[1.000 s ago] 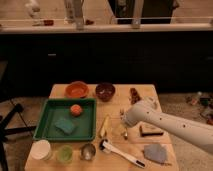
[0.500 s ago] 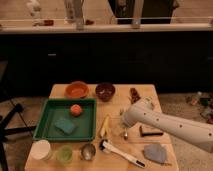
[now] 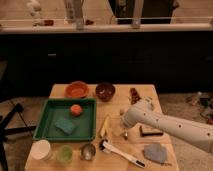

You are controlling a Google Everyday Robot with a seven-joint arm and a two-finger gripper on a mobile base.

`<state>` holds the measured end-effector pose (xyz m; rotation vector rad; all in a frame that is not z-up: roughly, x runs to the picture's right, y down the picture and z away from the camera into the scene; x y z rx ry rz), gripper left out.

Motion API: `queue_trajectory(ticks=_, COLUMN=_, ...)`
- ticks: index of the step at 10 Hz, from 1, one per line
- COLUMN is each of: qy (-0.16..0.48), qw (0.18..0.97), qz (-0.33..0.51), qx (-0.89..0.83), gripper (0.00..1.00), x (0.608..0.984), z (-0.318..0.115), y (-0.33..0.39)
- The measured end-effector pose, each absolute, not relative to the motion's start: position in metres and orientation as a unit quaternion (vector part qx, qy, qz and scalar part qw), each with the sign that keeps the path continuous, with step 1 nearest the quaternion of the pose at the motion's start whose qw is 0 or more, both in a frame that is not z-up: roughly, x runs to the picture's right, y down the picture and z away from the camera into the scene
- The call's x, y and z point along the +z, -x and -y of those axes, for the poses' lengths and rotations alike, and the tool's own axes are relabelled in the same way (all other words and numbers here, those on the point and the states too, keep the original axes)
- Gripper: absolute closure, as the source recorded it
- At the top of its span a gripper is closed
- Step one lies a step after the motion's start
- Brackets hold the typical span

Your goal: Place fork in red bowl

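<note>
Hanging over the wooden tabletop (image 3: 117, 107), to the right of the green tray (image 3: 41, 127), the claw (image 3: 123, 126) points down from the end of a white arm (image 3: 170, 129) that comes in from the right edge of the view. Its fingers are spread wide, and no object can be seen between them.

The fork (image 3: 125, 134) shows only as a small silver glint on the tabletop, right of the tray's near right corner and just under the claw. Whether the two touch cannot be told.

The red bowl (image 3: 76, 90) sits just beyond the tray's far edge, its bright orange inside facing up. A dark maroon bowl (image 3: 105, 91) stands just beside it, past the tray's far right corner. Inside the tray lie an orange ball (image 3: 75, 109) and a teal sponge (image 3: 65, 125).

A yellow stick-like piece (image 3: 105, 126) lies just right of the tray, between it and the claw. A white-handled, black-headed utensil (image 3: 121, 153) lies off the tray's near right corner.

Along the tray's near edge stand a white cup (image 3: 41, 149), a green cup (image 3: 64, 153) and a metal cup (image 3: 88, 151). Well to the tray's right lies a grey-blue cloth (image 3: 155, 151).
</note>
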<state>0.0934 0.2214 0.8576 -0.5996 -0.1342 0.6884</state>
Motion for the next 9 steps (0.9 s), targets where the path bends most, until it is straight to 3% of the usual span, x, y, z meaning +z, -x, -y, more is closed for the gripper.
queue_trajectory(ticks=9, qy=0.276, qw=0.9, qz=0.062, qx=0.333, gripper=0.2, x=0.8563, z=-0.2241, y=-0.0959)
